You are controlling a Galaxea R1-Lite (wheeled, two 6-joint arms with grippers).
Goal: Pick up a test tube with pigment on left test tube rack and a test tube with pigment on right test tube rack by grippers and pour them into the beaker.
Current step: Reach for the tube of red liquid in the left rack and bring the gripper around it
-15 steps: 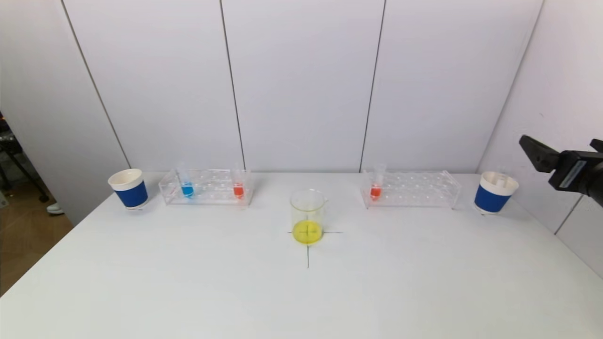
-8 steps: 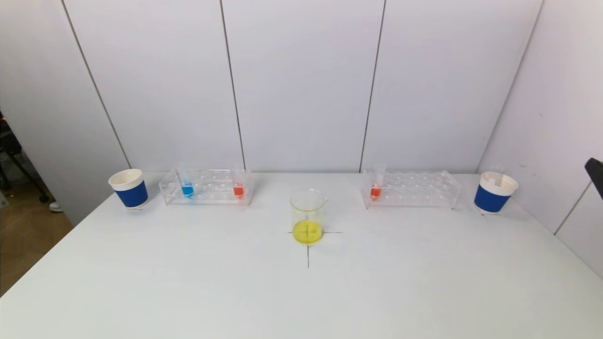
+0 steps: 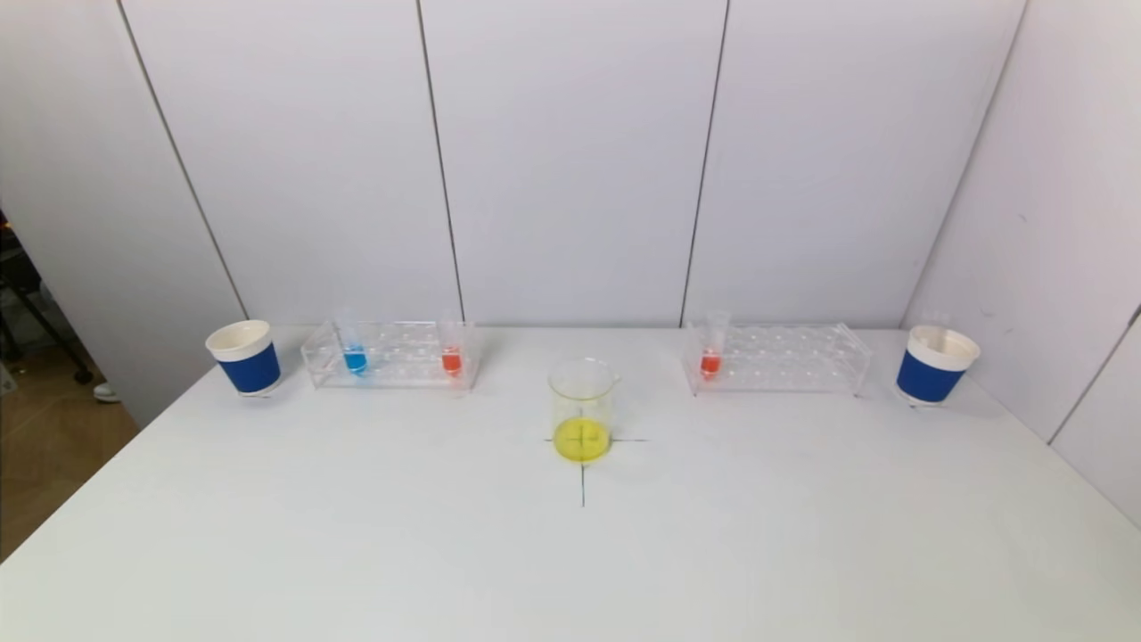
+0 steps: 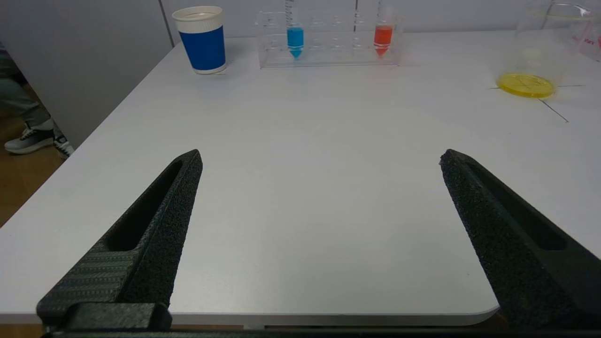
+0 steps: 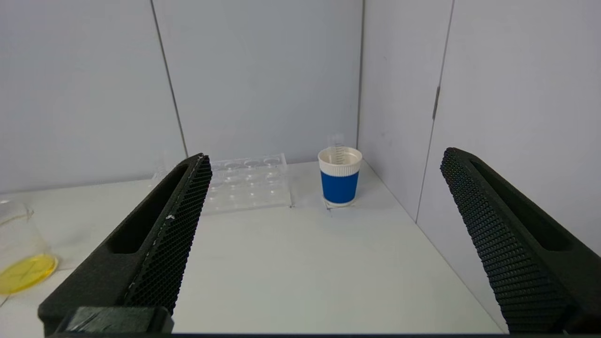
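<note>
Both claws stand wide open and empty: the left gripper point(image 4: 319, 162) has the upright blue tube point(image 4: 295, 36) far ahead in its rack point(image 4: 328, 58), while the right gripper point(image 5: 324, 162) faces its rack point(image 5: 246, 185) ahead, well apart.

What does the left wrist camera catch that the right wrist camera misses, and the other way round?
Only the left wrist view shows the open left gripper, the left rack holding a blue-pigment tube and a red-pigment tube, and the left blue cup. Only the right wrist view shows the open right gripper, the right rack and the right blue cup with an empty tube in it. Both show the white table and the beaker of yellow liquid.
</note>
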